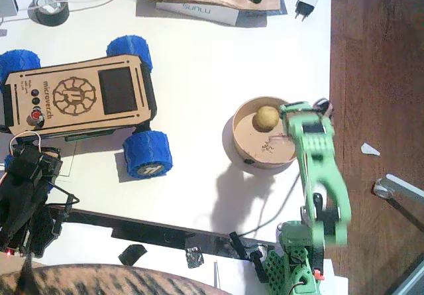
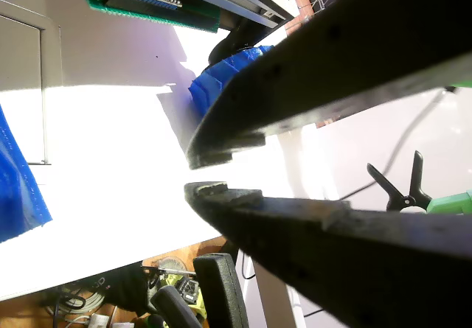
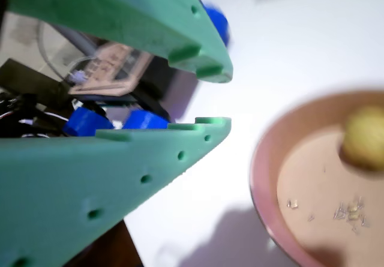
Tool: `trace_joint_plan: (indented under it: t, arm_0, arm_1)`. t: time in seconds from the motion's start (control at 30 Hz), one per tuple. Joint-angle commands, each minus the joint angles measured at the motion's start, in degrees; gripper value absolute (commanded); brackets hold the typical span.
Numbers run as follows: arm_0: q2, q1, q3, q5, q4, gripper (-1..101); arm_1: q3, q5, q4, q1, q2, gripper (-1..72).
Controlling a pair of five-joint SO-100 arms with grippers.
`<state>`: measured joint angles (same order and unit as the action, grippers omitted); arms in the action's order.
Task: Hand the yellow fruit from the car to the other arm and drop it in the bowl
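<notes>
**Fruit in the bowl, both pincers empty**

Table [image 1: 199, 76] first: white, it carries everything, with a strip of wooden floor along its right edge. On its left half stands the car [image 1: 76, 96], its long axis running left to right, plywood deck up, the black screen toward the right and four blue wheels at the corners. Nothing lies on its deck, which fits a fruit already taken off it.

At the near left corner the black arm [image 1: 23, 189] is folded low beside the car's near-left wheel — a resting pose by the look of it. In a wrist view its gripper [image 2: 195, 173] shows dark jaws parted by a narrow gap with only bare table between them.

The other arm [image 1: 318, 169], bright green, reaches from the near edge toward the far side, its long axis pointing roughly away from the viewer. In a wrist view its gripper [image 3: 219, 99] hangs just left of the bowl's rim, jaws apart and empty, likely because it has let go.

The bowl [image 1: 242, 139] sits right of the car, well apart from it. The yellow fruit [image 1: 267, 117] rests inside against the far wall; being round, it has no clear long axis or heading. By my reading the task is done — only withdrawal remains.

A grey tape roll [image 1: 52, 8] lies at the far left.
</notes>
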<state>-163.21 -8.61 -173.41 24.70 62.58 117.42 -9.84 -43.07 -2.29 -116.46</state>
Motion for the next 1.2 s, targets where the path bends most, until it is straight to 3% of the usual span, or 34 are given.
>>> trace_joint_plan:
  t: [0.0,0.13,0.27,0.6,0.7,0.9,1.17]
  arm_0:
    - [0.70,0.18,0.00,-0.35,-0.62,0]
    - [0.70,0.18,0.00,-0.35,-0.62,0]
    - [0.70,0.18,0.00,-0.35,-0.62,0]
    - [0.70,0.18,0.00,-0.35,-0.62,0]
    - [0.70,0.18,0.00,-0.35,-0.62,0]
    - [0.70,0.18,0.00,-0.35,-0.62,0]
    - [0.70,0.18,0.00,-0.35,-0.62,0]
  arm_1:
    - [8.17,-2.37,5.27,1.05,-14.41,2.7]
    - [21.45,-3.96,10.99,2.37,-29.79,2.6]
    - [31.55,-1.58,10.99,4.04,-42.98,2.3]
    - [45.44,8.09,3.34,13.71,-56.78,-0.1]
    - [48.43,10.11,-3.25,15.47,-63.63,-0.1]
    - [49.66,9.84,-11.16,15.91,-68.12,-0.1]
    - [54.14,8.70,-10.63,13.62,-69.61,-0.1]
